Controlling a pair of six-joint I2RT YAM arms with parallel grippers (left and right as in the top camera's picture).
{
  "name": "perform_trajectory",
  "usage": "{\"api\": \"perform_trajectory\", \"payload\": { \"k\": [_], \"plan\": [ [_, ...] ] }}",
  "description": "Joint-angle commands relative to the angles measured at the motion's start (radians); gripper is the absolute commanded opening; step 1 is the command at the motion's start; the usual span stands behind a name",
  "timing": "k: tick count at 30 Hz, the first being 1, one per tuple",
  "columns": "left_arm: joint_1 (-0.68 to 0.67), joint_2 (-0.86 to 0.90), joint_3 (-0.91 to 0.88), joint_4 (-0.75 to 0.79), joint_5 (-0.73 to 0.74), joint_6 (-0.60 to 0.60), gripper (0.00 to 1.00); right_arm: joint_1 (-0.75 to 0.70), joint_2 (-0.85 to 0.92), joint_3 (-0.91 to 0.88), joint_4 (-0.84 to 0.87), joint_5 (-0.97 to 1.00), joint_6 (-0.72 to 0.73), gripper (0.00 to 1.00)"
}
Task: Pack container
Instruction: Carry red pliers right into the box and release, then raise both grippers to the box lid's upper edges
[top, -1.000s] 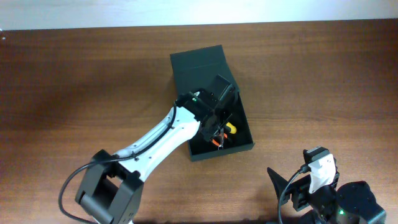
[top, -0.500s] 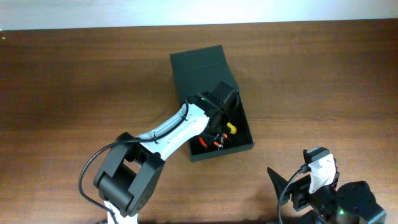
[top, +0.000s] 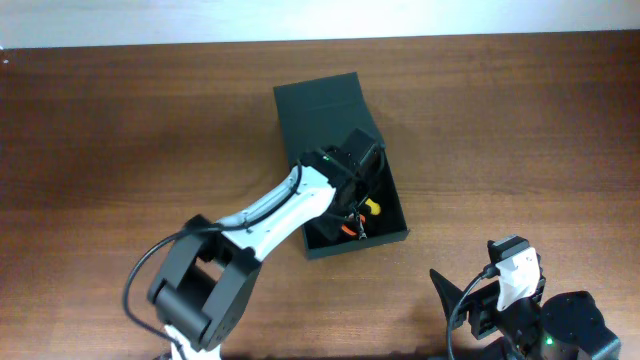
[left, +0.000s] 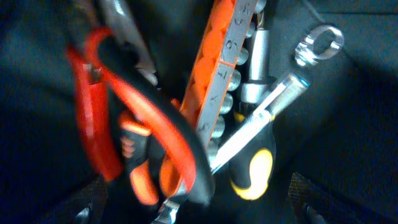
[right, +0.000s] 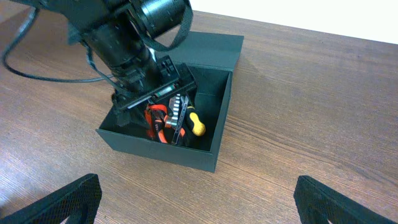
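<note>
The container (top: 322, 101) is a dark box lying open mid-table, its flap lid folded back. Inside lie orange-handled pliers (left: 93, 130), an orange socket rail (left: 217, 68), a steel wrench (left: 311, 50) and a yellow-and-black screwdriver handle (left: 255, 168). My left gripper (left: 199, 208) hangs inside the box just above these tools, open, with nothing between its fingers. From the right wrist view it shows as the left gripper (right: 157, 93) over the tools. My right gripper (right: 199, 199) is open above bare table, in front of the container's near wall (right: 161, 149).
The left arm (top: 265, 215) reaches diagonally from the front left into the box. The right arm (top: 515, 290) sits at the front right corner. Brown wooden table (top: 120, 130) surrounds the box on all sides.
The left gripper's jaws have gone from shut to wide open over the tools in the container. The left arm's near end has shifted. The right arm has not moved.
</note>
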Motion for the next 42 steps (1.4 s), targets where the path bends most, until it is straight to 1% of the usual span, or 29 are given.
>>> {"api": "perform_trajectory", "payload": {
  "k": [1,5,6,14,17,20,25,35,40,42],
  "plan": [
    [0.001,-0.143,0.009,-0.034,-0.068,0.048,0.96,-0.002,-0.006,0.0,0.003,0.012,0.008,0.99],
    [0.001,-0.27,0.009,-0.098,-0.12,0.132,0.97,-0.002,-0.006,0.0,0.003,0.012,0.008,0.99],
    [0.001,-0.303,0.009,-0.114,-0.134,0.171,1.0,-0.002,-0.006,0.0,0.003,0.012,0.008,0.99],
    [0.003,-0.516,0.009,-0.212,-0.208,0.542,0.99,-0.002,-0.006,0.0,0.003,0.012,0.008,0.99],
    [0.003,-0.582,0.009,-0.266,-0.221,0.616,0.99,-0.002,-0.006,0.0,0.003,0.012,0.008,0.99],
    [0.003,-0.649,0.009,-0.306,-0.259,0.623,0.99,-0.002,-0.006,0.0,0.003,0.012,0.008,0.99],
    [0.003,-0.718,0.009,-0.315,-0.257,0.623,0.99,-0.002,-0.006,0.0,0.003,0.012,0.008,0.99],
    [0.003,-0.725,0.009,-0.453,-0.257,0.622,0.99,-0.002,-0.006,0.0,0.003,0.012,0.008,0.99],
    [0.003,-0.725,0.009,-0.456,-0.258,0.623,0.99,-0.002,-0.006,0.0,0.012,0.008,0.009,0.99],
    [0.003,-0.725,0.009,-0.455,-0.261,0.623,0.99,-0.002,-0.006,0.0,0.059,0.019,0.008,0.99]
  ]
}}
